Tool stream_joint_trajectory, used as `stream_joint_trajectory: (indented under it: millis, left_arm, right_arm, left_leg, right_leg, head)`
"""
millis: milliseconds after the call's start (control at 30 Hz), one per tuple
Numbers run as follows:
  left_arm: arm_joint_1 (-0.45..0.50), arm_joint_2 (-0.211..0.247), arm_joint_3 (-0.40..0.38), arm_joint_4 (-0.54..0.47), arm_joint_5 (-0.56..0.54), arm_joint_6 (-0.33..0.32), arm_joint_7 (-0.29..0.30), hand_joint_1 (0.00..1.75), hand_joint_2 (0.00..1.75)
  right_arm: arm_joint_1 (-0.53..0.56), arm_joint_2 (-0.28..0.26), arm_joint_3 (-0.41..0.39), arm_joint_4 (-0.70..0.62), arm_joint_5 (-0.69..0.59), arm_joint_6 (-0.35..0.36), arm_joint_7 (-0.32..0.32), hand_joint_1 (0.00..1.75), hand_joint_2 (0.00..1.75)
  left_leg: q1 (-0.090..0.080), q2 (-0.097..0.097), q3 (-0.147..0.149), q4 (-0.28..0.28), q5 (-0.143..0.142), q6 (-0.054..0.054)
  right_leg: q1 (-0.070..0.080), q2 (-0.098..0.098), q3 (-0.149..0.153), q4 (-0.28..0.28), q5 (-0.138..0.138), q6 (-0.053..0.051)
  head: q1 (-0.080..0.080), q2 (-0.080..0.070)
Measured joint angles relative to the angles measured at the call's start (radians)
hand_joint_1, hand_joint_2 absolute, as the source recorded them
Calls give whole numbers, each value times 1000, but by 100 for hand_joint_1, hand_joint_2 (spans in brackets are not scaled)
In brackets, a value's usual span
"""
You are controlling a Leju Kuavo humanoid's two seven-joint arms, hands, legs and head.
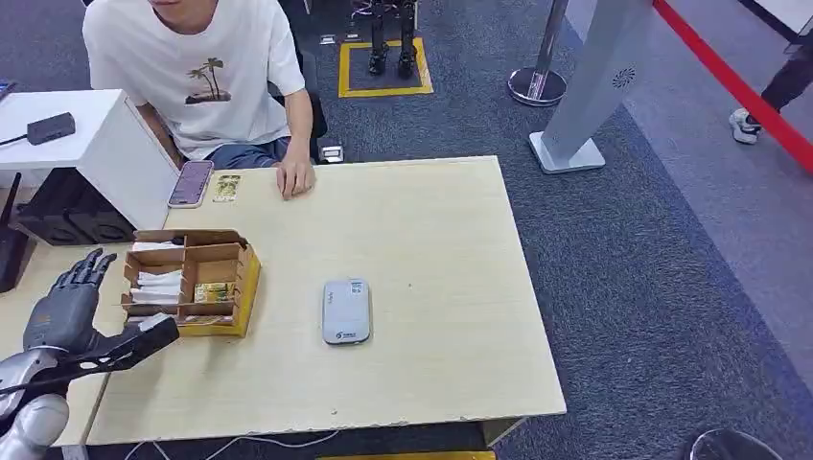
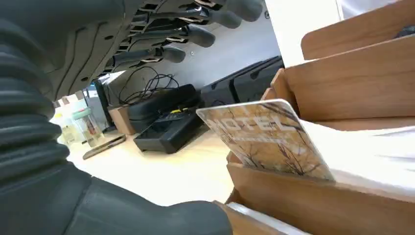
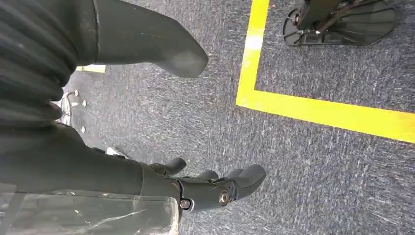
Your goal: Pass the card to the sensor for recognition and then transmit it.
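Head view shows the left hand (image 1: 77, 311) at the near left corner of the table (image 1: 451, 240), fingers spread apart and holding nothing, its thumb reaching toward the near left corner of the wooden box (image 1: 192, 280). One such box stands on the table, with several compartments; white papers lie in the left ones and one patterned card (image 1: 213, 292) lies in a middle compartment. From the left wrist view another card (image 2: 266, 139) stands tilted at the box's left side, with the word HOTEL on it, and the fingers (image 2: 195, 34) hang above it without touching — the thumb is low, just beside the box wall.

One grey card reader (image 1: 346, 310) lies flat near the middle of the table, well apart from the box, with bare table between them and on all its sides. The right half of the table is free up to its right and near edges.

At the far edge a person (image 1: 206, 77) sits, one hand (image 1: 295, 178) resting on the table. Beside this hand lie one phone (image 1: 191, 182) and one more small card (image 1: 226, 188), I think — it is too small to be sure.

Right wrist view looks down at grey carpet with a yellow line (image 3: 313, 110); the right hand (image 3: 215, 188) hangs there with fingers extended and nothing visible in them.
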Motion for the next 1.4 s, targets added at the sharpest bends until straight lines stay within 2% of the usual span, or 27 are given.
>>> stream_joint_trajectory:
  millis: [67, 100, 133, 167, 200, 1400]
  left_arm:
    - [-1, -1, 0, 3, 0, 0, 0, 0, 175]
    - [-1, -1, 0, 3, 0, 0, 0, 9, 175]
    - [-1, -2, 0, 4, 0, 0, 0, 47, 175]
    - [-2, -3, 0, 5, 0, 0, 0, 154, 175]
    - [-3, -5, 0, 7, 1, 1, 0, 175, 175]
    - [-5, -6, -1, 12, 13, 8, 0, 175, 175]
  right_arm:
    - [0, 0, 0, 0, 0, 0, 0, 0, 175]
    - [0, 0, 0, 0, 0, 0, 0, 0, 175]
    - [0, 0, 0, 0, 0, 0, 0, 0, 175]
    - [0, 0, 0, 0, 0, 0, 0, 0, 175]
    - [0, 0, 0, 0, 0, 0, 0, 0, 175]
    - [0, 0, -1, 0, 14, 2, 0, 0, 175]
  left_leg:
    - [0, 0, 0, 0, 0, 0]
    - [0, 0, 0, 0, 0, 0]
    - [0, 0, 0, 0, 0, 0]
    - [0, 0, 0, 0, 0, 0]
    - [0, 0, 0, 0, 0, 0]
    - [0, 0, 0, 0, 0, 0]
  right_leg:
    - [0, 0, 0, 0, 0, 0]
    - [0, 0, 0, 0, 0, 0]
    - [0, 0, 0, 0, 0, 0]
    - [0, 0, 0, 0, 0, 0]
    - [0, 0, 0, 0, 0, 0]
    - [0, 0, 0, 0, 0, 0]
  head:
    - [0, 0]
    - [0, 0]
    - [0, 0]
    - [0, 0]
    - [0, 0]
    - [0, 0]
